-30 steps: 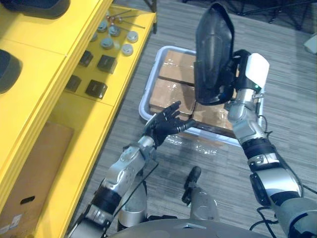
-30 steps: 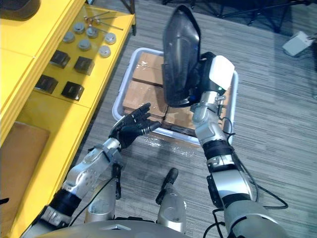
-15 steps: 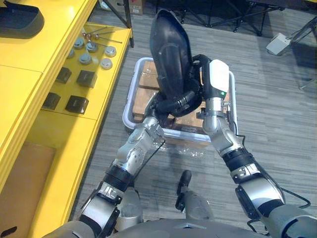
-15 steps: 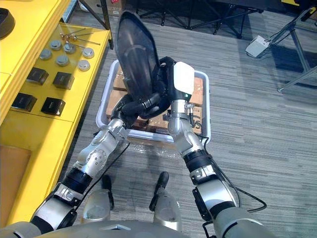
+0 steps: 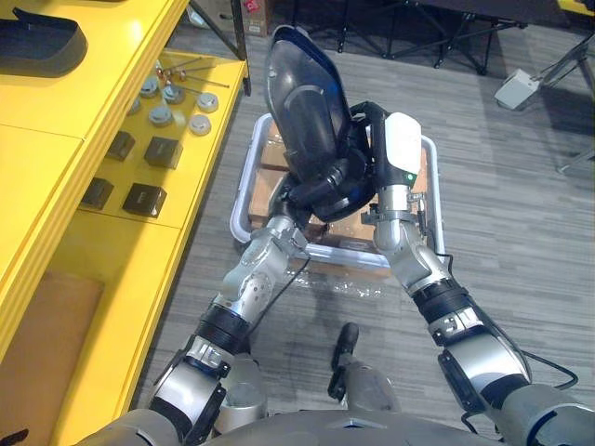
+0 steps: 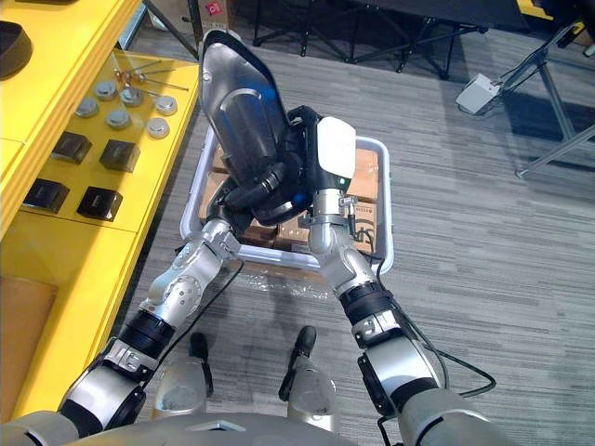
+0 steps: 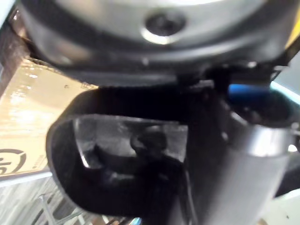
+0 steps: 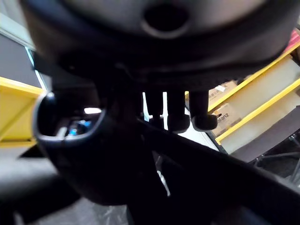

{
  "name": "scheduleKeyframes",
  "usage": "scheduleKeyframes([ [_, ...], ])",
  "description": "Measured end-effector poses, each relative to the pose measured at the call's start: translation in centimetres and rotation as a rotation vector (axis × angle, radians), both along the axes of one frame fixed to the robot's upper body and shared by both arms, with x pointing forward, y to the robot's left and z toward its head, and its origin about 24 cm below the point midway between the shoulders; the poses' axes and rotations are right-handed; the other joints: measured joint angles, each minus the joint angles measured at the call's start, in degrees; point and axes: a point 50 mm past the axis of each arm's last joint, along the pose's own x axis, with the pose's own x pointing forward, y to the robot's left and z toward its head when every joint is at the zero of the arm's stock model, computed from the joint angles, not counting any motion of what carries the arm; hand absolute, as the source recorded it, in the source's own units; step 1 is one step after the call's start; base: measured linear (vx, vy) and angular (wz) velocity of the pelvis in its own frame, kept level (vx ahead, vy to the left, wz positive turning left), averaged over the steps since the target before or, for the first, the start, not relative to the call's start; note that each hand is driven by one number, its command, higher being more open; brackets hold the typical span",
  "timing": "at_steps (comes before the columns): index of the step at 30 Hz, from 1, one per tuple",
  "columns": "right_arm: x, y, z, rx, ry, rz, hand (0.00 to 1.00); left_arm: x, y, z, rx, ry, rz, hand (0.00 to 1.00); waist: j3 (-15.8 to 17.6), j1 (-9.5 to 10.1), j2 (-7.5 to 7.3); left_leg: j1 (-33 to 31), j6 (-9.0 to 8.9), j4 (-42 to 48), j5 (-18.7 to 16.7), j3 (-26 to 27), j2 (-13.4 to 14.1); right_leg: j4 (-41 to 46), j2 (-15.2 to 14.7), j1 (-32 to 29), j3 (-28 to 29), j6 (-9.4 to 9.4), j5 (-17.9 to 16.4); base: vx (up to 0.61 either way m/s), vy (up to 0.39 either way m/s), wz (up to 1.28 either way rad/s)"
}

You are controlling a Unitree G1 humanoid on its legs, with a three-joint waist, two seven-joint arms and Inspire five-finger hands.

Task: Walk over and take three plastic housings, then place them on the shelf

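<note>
- Left hand [image 5: 299, 197], open and apart a second ago, now curls round the housing's [image 5: 302, 102] lower end.
- Yellow shelf [image 5: 56, 130] stands left.
- White bin [image 5: 239, 216] of cartons [image 6: 367, 178] sits on the floor.
- Housing is held upright above the bin.
- Right hand [image 5: 372, 139] clasps its right edge.

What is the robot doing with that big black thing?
The robot is holding a black plastic housing up with both hands. Its right hand grips one side and its left hand curls round the bottom end. It is above a tray of boxes on the floor. The yellow shelf, with another housing on it, is to the robot's left.
</note>
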Motion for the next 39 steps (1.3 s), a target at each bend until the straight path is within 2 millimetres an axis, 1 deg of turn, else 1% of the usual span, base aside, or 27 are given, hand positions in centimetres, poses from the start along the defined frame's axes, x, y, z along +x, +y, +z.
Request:
scheduleKeyframes([
  [3,-0.8,0.8,-0.1,0.039,-0.034,0.039,0.0,0.1,0.3,0.0,-0.016,0.002,0.033,0.0,-1.3,-0.26,-0.19,0.2,0.02,0.0,-0.1,0.3,0.0,0.0,0.0,0.0,0.1,0.0,0.0,0.02,0.012,-0.04],
  [6,-1.0,0.9,-0.3,0.088,-0.023,0.041,0.0,-0.3,-0.3,-0.1,-0.025,-0.025,0.018,0.0,-1.7,0.07,-0.31,1.6,0.0,-0.3,-0.2,0.5,0.0,-0.1,0.0,1.2,0.2,0.01,0.0,0.0,0.01,-0.03],
  [8,-1.6,1.2,-1.1,0.129,0.004,0.045,0.0,-0.7,0.0,-0.6,-0.027,-0.019,0.036,0.0,-2.7,-0.07,-0.77,3.0,-0.07,-1.2,-0.2,1.4,0.0,-0.1,0.0,1.5,0.8,-0.01,-0.1,-0.01,0.013,-0.16],
  [11,-2.4,1.0,-2.2,0.153,0.03,0.042,0.0,-1.4,-0.3,-1.6,-0.027,0.003,0.033,0.0,-3.8,-0.39,-1.15,4.1,-0.11,-2.2,-0.3,2.1,-0.1,-0.1,0.0,1.8,1.2,-0.11,-0.3,0.01,0.008,-0.13],
  [12,-2.7,0.9,-2.7,0.171,0.046,0.043,0.0,-1.7,-0.4,-2.0,-0.032,0.019,0.032,0.0,-4.5,-1.03,-1.28,4.3,-0.17,-2.4,-0.2,2.1,0.0,-0.1,0.0,1.8,1.1,-0.11,-0.3,0.01,0.004,-0.04],
  [13,-2.8,0.9,-2.8,0.176,0.052,0.042,0.0,-1.8,-0.4,-2.1,-0.03,0.022,0.031,0.0,-4.7,-1.27,-1.31,4.4,-0.24,-2.7,-0.2,2.2,-0.1,-0.1,0.0,1.8,1.2,-0.11,-0.4,0.01,0.003,-0.07],
  [14,-3.0,0.8,-3.1,0.19,0.058,0.042,1.0,-1.9,-0.5,-2.3,-0.023,0.023,0.029,0.0,-4.8,-1.39,-1.28,5.1,-0.34,-3.4,0.1,2.6,-0.1,-0.1,0.1,1.9,1.4,-0.08,-0.4,0.01,0.004,-0.15],
  [19,-4.1,0.3,-4.5,0.22,0.087,0.05,1.0,-2.2,-0.4,-2.6,0.044,0.0,0.033,0.0,-6.0,-1.77,-1.26,7.0,-0.57,-5.4,0.8,3.6,0.0,-0.1,0.4,2.1,2.2,-0.12,-0.6,0.02,-0.002,-0.11],
  [21,-4.9,0.1,-4.5,0.28,0.079,0.057,1.0,-2.2,0.0,-2.5,0.018,0.004,0.068,0.0,-6.5,-1.76,-0.94,7.6,-0.61,-5.8,0.9,4.0,0.0,-0.1,0.5,2.2,2.1,-0.13,-0.6,0.03,0.0,-0.1],
  [23,-6.3,0.0,-4.5,0.376,0.073,0.07,1.0,-2.4,1.5,-1.6,-0.056,-0.004,0.193,0.0,-6.7,-2.18,-0.52,8.6,-0.64,-6.2,0.9,4.3,0.0,-0.1,0.5,2.9,1.5,-0.19,-0.6,0.03,0.006,-0.06],
  [24,-6.6,0.1,-4.5,0.398,0.073,0.083,1.0,-2.5,1.8,-1.3,-0.054,-0.019,0.217,0.0,-6.8,-2.23,-0.39,8.9,-0.64,-6.4,0.9,4.3,0.0,-0.1,0.5,3.1,1.2,-0.2,-0.6,0.0,0.0,0.0],
  [26,-7.6,0.5,-4.1,0.51,0.07,0.118,1.0,-3.3,3.4,-0.2,0.001,-0.097,0.314,0.0,-7.5,-2.3,0.46,9.8,-0.65,-7.0,0.9,4.6,-0.1,-0.1,0.5,3.6,0.5,-0.31,-0.7,0.01,0.004,-0.02],
  [28,-8.1,0.5,-3.9,0.576,0.077,0.138,1.0,-4.0,4.3,0.2,0.052,-0.138,0.38,0.0,-8.5,-2.31,1.0,10.2,-0.7,-7.1,0.8,4.6,-0.1,-0.1,0.5,4.0,0.2,-0.44,-0.9,0.0,0.006,0.03],
  [29,-8.6,0.4,-3.8,0.604,0.088,0.162,1.0,-4.7,5.0,0.7,0.134,-0.192,0.432,0.0,-9.3,-2.19,1.34,10.2,-0.71,-7.1,0.8,4.5,-0.1,-0.1,0.5,4.2,-0.1,-0.44,-1.1,0.01,0.01,0.09],
  [31,-9.2,0.3,-3.8,0.638,0.104,0.19,1.0,-5.5,5.5,1.3,0.213,-0.26,0.486,0.0,-9.4,-2.04,1.46,10.6,-0.71,-7.1,0.8,4.2,-0.1,-0.1,0.5,4.9,-0.4,-0.37,-1.3,0.0,0.009,0.08],
  [32,-9.7,-0.1,-3.9,0.689,0.116,0.198,1.0,-6.2,6.2,1.6,0.273,-0.293,0.557,0.0,-9.5,-1.91,1.59,11.0,-0.74,-7.2,0.8,4.2,-0.1,-0.2,0.5,5.2,-0.5,-0.26,-1.5,-0.02,0.008,0.03],
  [33,-10.2,-1.2,-4.0,0.771,0.12,0.179,1.0,-6.7,7.5,1.7,0.336,-0.314,0.66,0.0,-9.8,-1.98,1.77,11.2,-0.76,-7.2,0.6,4.3,-0.1,-0.4,0.5,5.4,-0.6,-0.27,-1.7,0.0,0.0,0.0],
  [34,-10.5,-1.9,-4.0,0.819,0.119,0.163,1.0,-6.9,8.4,1.7,0.368,-0.317,0.723,0.0,-9.9,-2.03,1.9,11.2,-0.74,-7.3,0.5,4.3,-0.1,-0.4,0.5,5.4,-0.7,-0.14,-2.1,0.0,0.0,0.0],
  [35,-10.9,-3.6,-4.2,0.911,0.11,0.121,1.0,-7.6,10.3,1.5,0.418,-0.306,0.841,0.0,-10.0,-2.35,2.15,11.6,-0.56,-7.6,0.4,4.4,-0.1,-0.4,0.5,5.5,-0.8,-0.27,-2.3,0.0,0.0,0.0],
  [36,-11.4,-5.4,-4.7,0.965,0.102,0.067,1.0,-8.4,12.2,1.1,0.451,-0.272,0.955,0.0,-10.4,-2.82,2.46,11.9,-0.54,-8.1,0.5,4.5,-0.1,-0.5,0.6,5.7,-0.9,-0.3,-2.4,0.0,0.0,0.0],
  [37,-11.8,-6.1,-5.0,0.984,0.103,0.042,1.0,-8.8,13.0,0.8,0.465,-0.25,1.005,0.0,-10.7,-3.01,2.58,11.9,-0.54,-8.2,0.5,4.5,-0.1,-0.5,0.6,5.7,-0.9,-0.35,-2.5,0.0,0.0,0.0],
  [38,-12.5,-7.7,-5.4,1.014,0.099,-0.011,1.0,-9.6,14.2,0.3,0.482,-0.213,1.083,0.0,-11.1,-3.06,2.9,11.9,-0.57,-8.3,0.4,4.5,-0.1,-0.5,0.7,5.6,-0.9,-0.42,-2.6,0.07,0.052,-0.03],
  [39,-13.2,-7.4,-6.5,1.068,0.219,0.124,1.0,-11.2,14.4,0.1,0.477,-0.244,1.075,0.0,-11.7,-3.24,3.34,11.7,-0.98,-8.3,0.5,4.6,0.0,-0.5,0.7,5.3,-0.9,-0.62,-2.5,0.08,0.057,-0.03],
])
